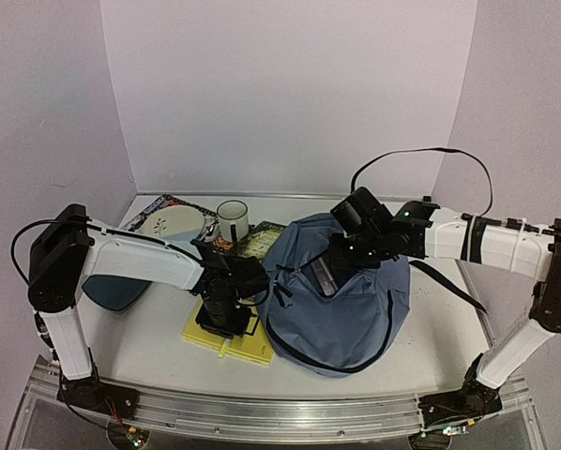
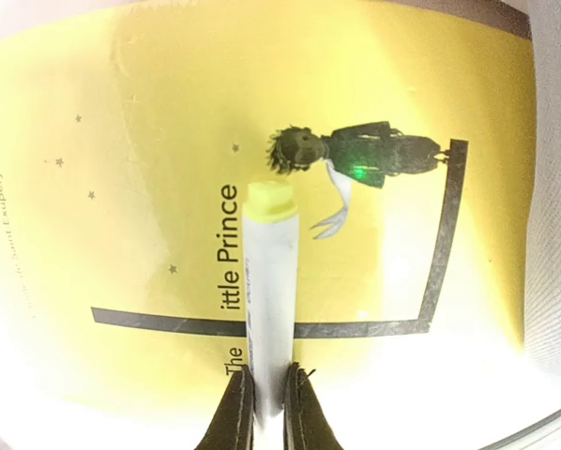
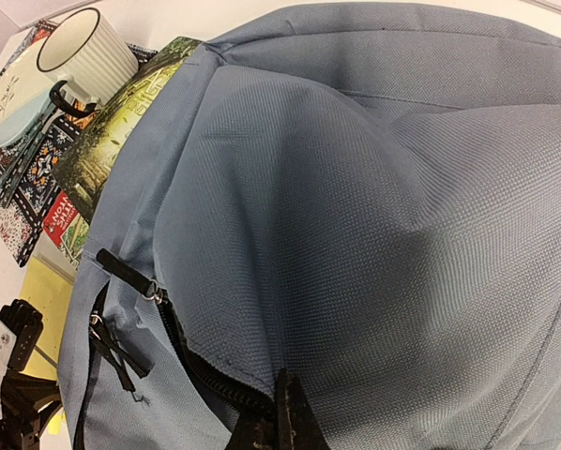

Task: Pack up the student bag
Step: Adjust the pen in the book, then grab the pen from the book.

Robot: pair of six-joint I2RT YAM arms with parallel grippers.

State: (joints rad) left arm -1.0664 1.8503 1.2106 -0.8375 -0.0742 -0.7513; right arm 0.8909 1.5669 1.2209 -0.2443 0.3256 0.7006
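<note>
The soft blue-grey fabric backpack (image 1: 356, 319) lies right of centre on the white worktop (image 1: 431, 347), and its rounded near edge stops short of the worktop's front edge. The right pincer (image 1: 340, 262) is at the top of the bag, its tips pressed together on the lip of fabric beside the dark zipper (image 3: 182, 352), where the mouth gapes a little. On the left, the left pincer (image 1: 222, 326) hangs over a thin yellow paperback book (image 1: 252, 349) that lies flat just beside the backpack's left flank. Its two dark fingers (image 2: 234, 417) are clamped on the barrel of a white marker pen with a yellow cap (image 2: 269, 281), which points away along the cover. Behind the book, a ribbed white mug with a dark rim (image 1: 232, 221), a green-covered book (image 1: 262, 239) and a pale round plate (image 1: 168, 225) crowd the far left corner, and the green book's edge tucks against the bag. A dark teal tray (image 1: 112, 291) sits by the left edge under the left arm. Bare worktop shows to the right of the bag and along the front.
</note>
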